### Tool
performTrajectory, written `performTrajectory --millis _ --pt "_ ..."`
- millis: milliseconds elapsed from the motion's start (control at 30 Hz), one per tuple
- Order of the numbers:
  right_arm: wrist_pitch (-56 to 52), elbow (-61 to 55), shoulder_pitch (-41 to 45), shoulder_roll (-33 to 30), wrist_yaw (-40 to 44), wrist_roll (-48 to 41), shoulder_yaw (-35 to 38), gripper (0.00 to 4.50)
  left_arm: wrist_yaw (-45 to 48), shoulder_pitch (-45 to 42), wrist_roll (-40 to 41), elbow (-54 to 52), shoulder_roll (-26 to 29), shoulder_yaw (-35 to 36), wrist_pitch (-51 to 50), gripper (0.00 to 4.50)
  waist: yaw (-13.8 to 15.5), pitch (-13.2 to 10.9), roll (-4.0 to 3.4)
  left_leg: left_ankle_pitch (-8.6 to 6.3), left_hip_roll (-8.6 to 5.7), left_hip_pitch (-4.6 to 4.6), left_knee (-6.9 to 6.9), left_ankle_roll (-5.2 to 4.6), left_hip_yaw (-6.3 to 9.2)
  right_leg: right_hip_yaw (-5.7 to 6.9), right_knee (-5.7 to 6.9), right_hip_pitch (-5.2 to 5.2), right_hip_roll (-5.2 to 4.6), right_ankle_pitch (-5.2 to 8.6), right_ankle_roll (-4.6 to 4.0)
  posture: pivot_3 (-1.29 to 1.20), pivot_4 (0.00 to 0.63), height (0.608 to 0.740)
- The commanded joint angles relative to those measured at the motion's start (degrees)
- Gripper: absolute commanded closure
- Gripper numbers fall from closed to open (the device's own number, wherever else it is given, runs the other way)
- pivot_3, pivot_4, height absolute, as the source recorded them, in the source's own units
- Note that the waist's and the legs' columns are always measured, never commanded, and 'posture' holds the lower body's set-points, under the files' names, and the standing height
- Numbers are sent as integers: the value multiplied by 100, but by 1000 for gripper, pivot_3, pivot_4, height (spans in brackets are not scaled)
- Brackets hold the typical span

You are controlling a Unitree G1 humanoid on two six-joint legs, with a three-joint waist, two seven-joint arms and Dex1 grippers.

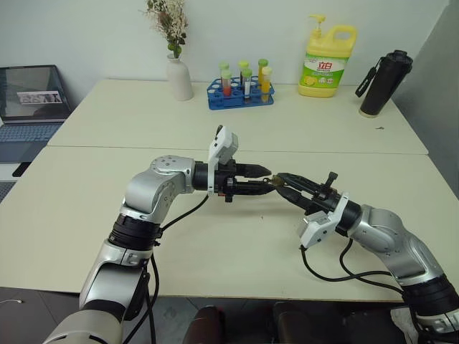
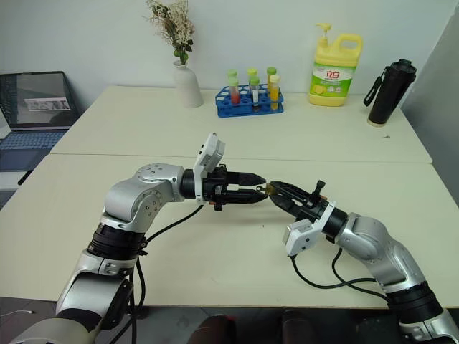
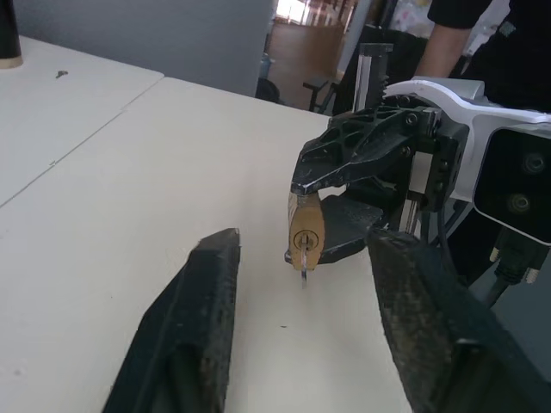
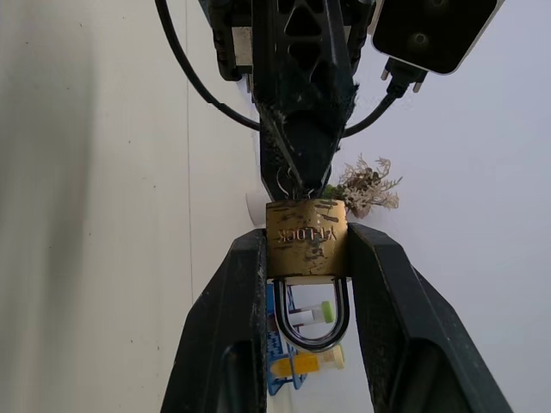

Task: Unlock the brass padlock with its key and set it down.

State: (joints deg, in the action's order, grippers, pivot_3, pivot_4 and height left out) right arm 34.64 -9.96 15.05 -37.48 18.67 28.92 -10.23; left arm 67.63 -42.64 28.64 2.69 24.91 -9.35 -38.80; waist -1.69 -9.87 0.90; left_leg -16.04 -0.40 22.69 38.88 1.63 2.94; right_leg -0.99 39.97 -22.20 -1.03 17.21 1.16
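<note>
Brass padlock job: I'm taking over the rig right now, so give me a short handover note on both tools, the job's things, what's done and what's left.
Right tool: shut on the brass padlock, gripping its body from both sides, held above the table.
Left tool: open, fingers either side of the padlock's keyhole end, touching nothing.
Key: sits in the keyhole, free of the left tool.
Shackle: both legs look seated in the body; whether the lock is unlocked cannot be told.
Done: padlock held, key inserted.
Left: turn the key if needed, open the shackle, set the padlock on the table.
</note>
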Motion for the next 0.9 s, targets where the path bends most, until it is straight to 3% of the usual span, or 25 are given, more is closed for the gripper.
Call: performTrajectory --millis 33,400,500,667,900 --pt "58 -190 49 25 -1 -159 112 3572 81 -142 318 -78 26 159 -324 2166 0 0 0 0 0 0 0 0 0 0 0 0 0 0 0 0 150 740" --pt "58 -175 68 6 55 -215 113 3572 108 -246 334 187 46 149 -433 2166 1 0 0 0 -1 0 0 -1 0 1 0 0 0 0 0 0 150 740" --pt "54 -203 44 -3 80 -225 118 3572 67 -279 369 231 -21 185 -437 2772 1 0 0 0 -1 1 1 -1 0 0 0 0 0 0 0 0 150 740" --pt "26 -223 20 6 116 -245 138 3572 65 -298 377 264 -17 187 -417 4292 -4 0 0 0 0 -1 1 0 0 0 1 0 0 0 0 0 150 740" --pt "19 -209 33 -7 140 -285 146 3572 113 -220 323 188 26 112 -345 4339 -1 0 0 0 0 0 1 0 0 0 1 0 0 0 0 0 150 740"
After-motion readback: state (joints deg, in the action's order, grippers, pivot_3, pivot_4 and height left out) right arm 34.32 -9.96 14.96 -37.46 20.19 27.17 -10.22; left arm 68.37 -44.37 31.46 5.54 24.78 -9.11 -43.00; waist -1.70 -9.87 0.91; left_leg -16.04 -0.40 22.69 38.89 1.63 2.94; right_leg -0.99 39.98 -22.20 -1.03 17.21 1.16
